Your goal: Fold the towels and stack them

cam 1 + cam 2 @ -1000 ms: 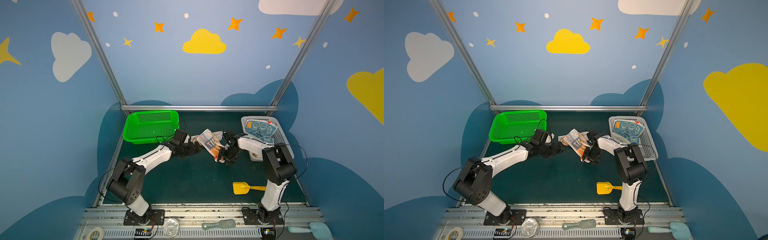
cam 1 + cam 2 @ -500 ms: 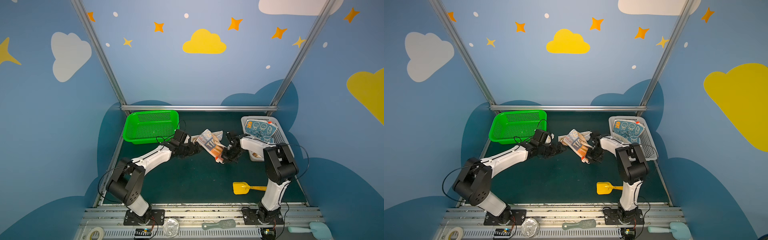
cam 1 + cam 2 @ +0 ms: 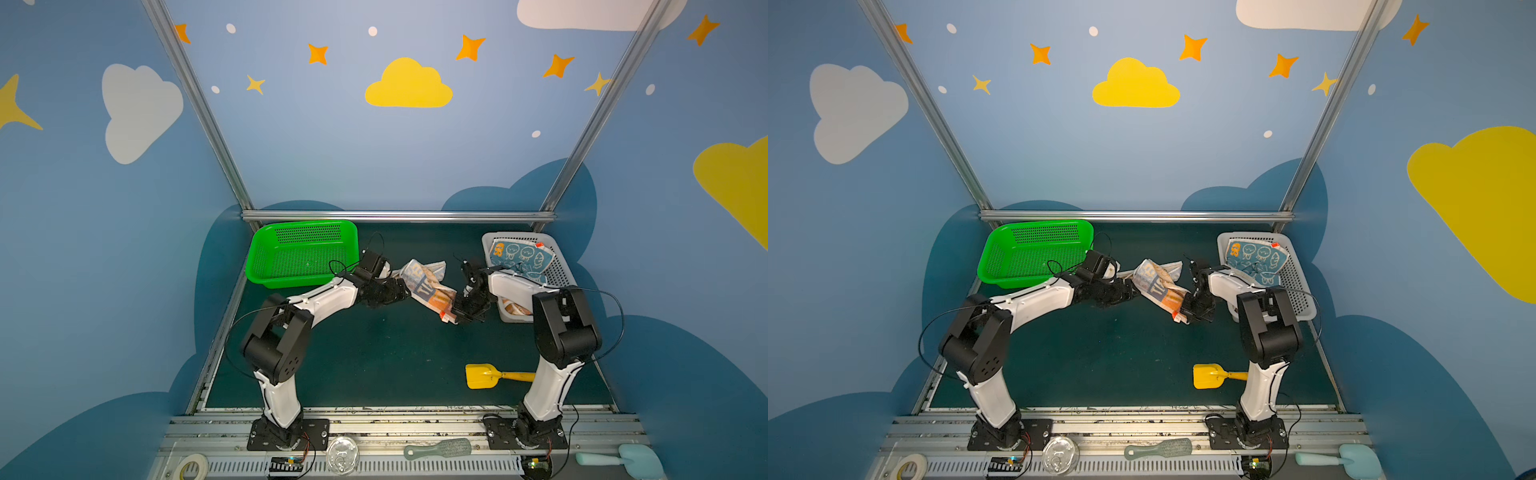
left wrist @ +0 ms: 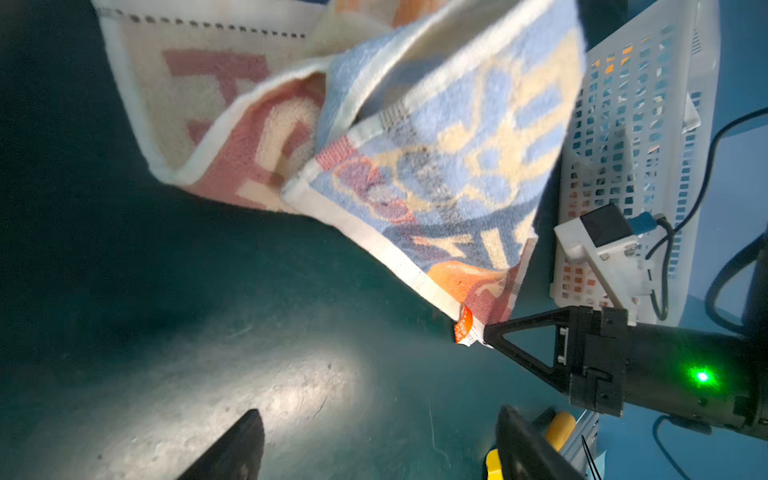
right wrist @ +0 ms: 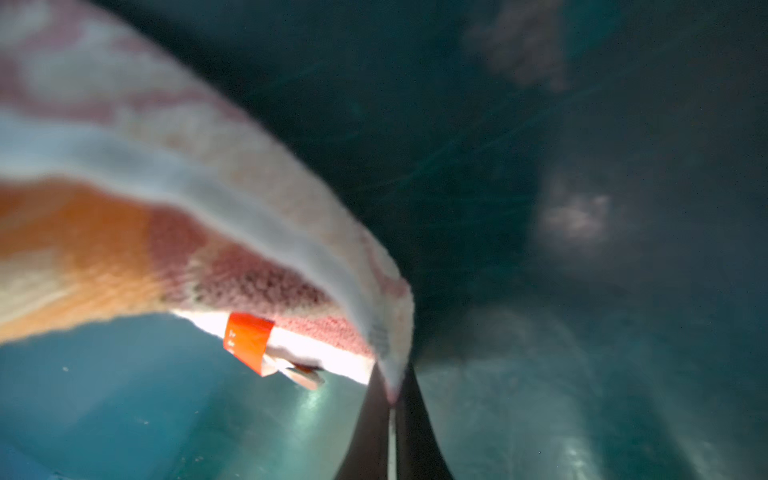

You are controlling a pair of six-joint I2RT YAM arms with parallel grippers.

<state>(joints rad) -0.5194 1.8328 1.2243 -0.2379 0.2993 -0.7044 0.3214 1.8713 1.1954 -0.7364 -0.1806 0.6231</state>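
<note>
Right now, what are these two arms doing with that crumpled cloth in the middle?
They are handling one towel, apparently to fold it. The right gripper is shut on a corner of the lettered towel, by its red tag, holding that corner down at table level. The left gripper is open near the towel's other end, gripping nothing. A blue towel lies in the white basket; the green basket has none.
</note>
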